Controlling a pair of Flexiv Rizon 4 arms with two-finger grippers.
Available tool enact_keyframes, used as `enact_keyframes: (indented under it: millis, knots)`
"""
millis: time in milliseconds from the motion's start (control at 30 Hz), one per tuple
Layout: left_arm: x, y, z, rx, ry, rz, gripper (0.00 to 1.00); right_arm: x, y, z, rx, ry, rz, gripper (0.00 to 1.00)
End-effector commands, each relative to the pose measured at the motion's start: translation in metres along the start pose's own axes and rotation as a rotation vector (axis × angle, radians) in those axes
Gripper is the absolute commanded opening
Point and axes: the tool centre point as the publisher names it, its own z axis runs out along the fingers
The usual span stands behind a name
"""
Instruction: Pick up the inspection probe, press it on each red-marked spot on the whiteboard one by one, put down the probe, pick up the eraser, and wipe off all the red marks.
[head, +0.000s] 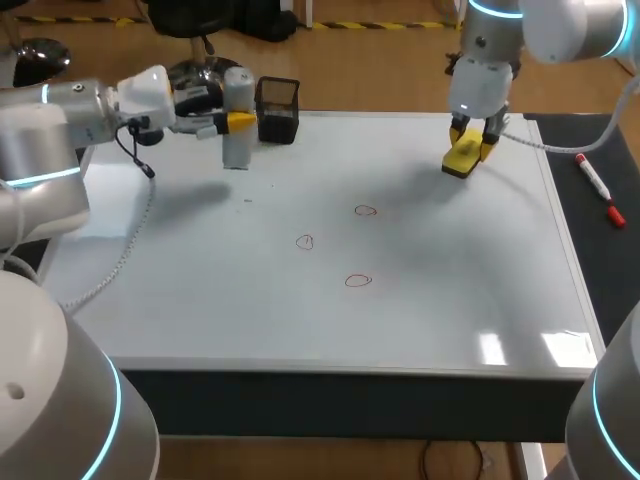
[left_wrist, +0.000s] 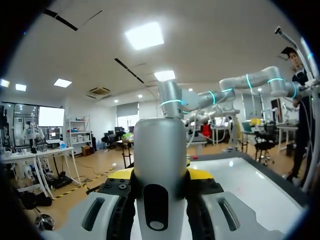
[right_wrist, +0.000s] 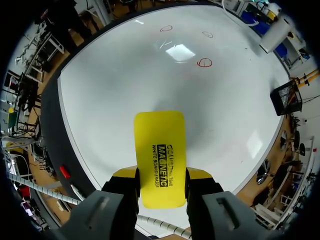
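My left gripper (head: 232, 121) is shut on the grey cylindrical probe (head: 237, 112), which stands upright over the whiteboard's (head: 440, 300) far left part. In the left wrist view the probe (left_wrist: 160, 150) fills the gap between the yellow tips of that gripper (left_wrist: 160, 175). My right gripper (head: 471, 138) is shut on the yellow eraser (head: 463, 158), just above the board's far right area. From the right wrist, the eraser (right_wrist: 160, 150) juts out ahead of the gripper (right_wrist: 161, 173). Three red marks (head: 365, 211) (head: 305, 242) (head: 358, 281) sit mid-board, also visible ahead of the eraser (right_wrist: 204, 62).
A black mesh holder (head: 277, 108) stands at the board's far edge, right beside the probe. A red marker (head: 598, 188) lies on the dark strip right of the board. A cable (head: 130, 240) trails from my left arm over the board's left side.
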Motion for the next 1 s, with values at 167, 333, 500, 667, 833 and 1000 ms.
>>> enact_keyframes:
  millis: [167, 333, 500, 667, 833, 1000]
  knots:
    - [-0.031, -0.003, -0.014, 0.003, -0.057, 0.015, 0.00, 0.001, 0.000, -0.002, 0.003, 0.003, -0.001, 0.00]
    - [-0.050, 0.007, -0.022, 0.013, -0.083, 0.001, 0.00, 0.001, 0.000, -0.002, 0.003, 0.003, -0.001, 0.00]
    - [-0.061, 0.014, -0.026, 0.011, -0.105, -0.018, 0.00, 0.001, 0.000, -0.002, 0.003, 0.003, -0.001, 0.00]
    - [-0.061, 0.016, -0.027, 0.039, -0.113, -0.029, 0.00, 0.001, 0.000, -0.002, 0.003, 0.003, -0.001, 0.00]
    - [-0.065, 0.021, -0.031, 0.047, -0.131, -0.042, 0.00, 0.001, 0.000, -0.002, 0.003, 0.003, -0.001, 0.00]
    - [-0.065, 0.023, -0.033, 0.048, -0.130, -0.046, 0.00, 0.001, 0.000, -0.002, 0.003, 0.003, -0.001, 0.00]
